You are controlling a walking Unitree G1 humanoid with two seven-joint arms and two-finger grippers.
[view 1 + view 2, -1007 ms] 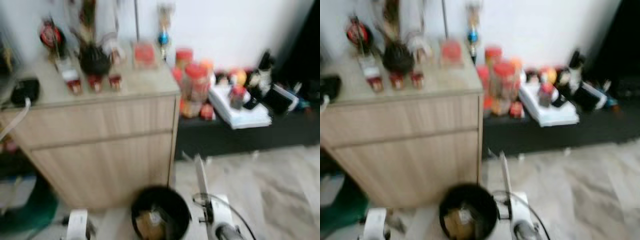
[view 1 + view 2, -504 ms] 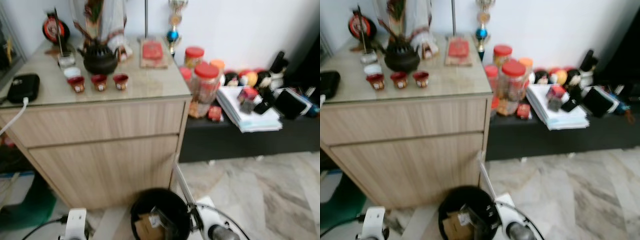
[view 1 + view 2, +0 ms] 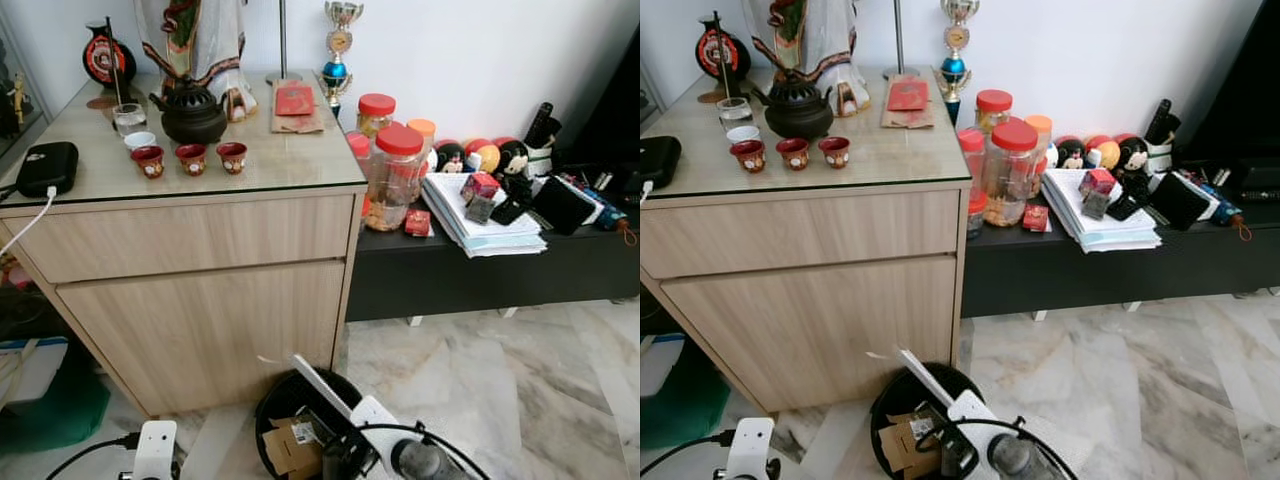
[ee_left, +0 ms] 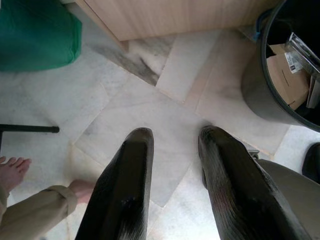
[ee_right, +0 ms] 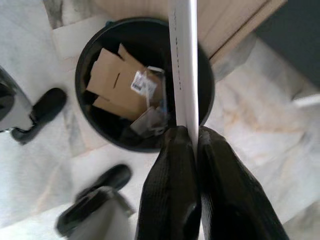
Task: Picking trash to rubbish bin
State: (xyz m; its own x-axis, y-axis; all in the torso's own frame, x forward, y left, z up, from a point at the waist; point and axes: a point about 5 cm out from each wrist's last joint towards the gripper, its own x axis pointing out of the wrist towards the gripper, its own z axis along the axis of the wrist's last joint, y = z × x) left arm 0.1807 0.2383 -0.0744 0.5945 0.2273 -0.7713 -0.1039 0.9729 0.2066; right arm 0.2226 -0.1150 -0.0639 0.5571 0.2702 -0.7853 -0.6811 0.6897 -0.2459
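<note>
Nearest to the robot, the right gripper [image 5: 187,145] has its two black fingers pressed together on one end of a long flat white strip [image 5: 184,65], which looks like a piece of stiff card or plastic trash. The strip reaches forward across the mouth of the black rubbish bin [image 5: 86,107], and its far end passes over the far rim. In the bin there are already brown cardboard pieces [image 5: 112,82] and some clear wrapping.

The left gripper [image 4: 175,165] hangs idle over the marble floor [image 4: 145,100] beside the bin, with its fingers apart and holding nothing. A person's bare foot [image 4: 14,170] is on the floor near it.

To do this step well, I think the strip should be tipped so that its far end points down into the bin before the fingers let go. If it is released flat, it may stay lying across the rim or slide off onto the floor.

Just behind the bin stands the wooden cabinet [image 3: 200,300], so the strip should not hit it. On top of it are a dark teapot [image 3: 192,117] and small red cups [image 3: 190,158].
</note>
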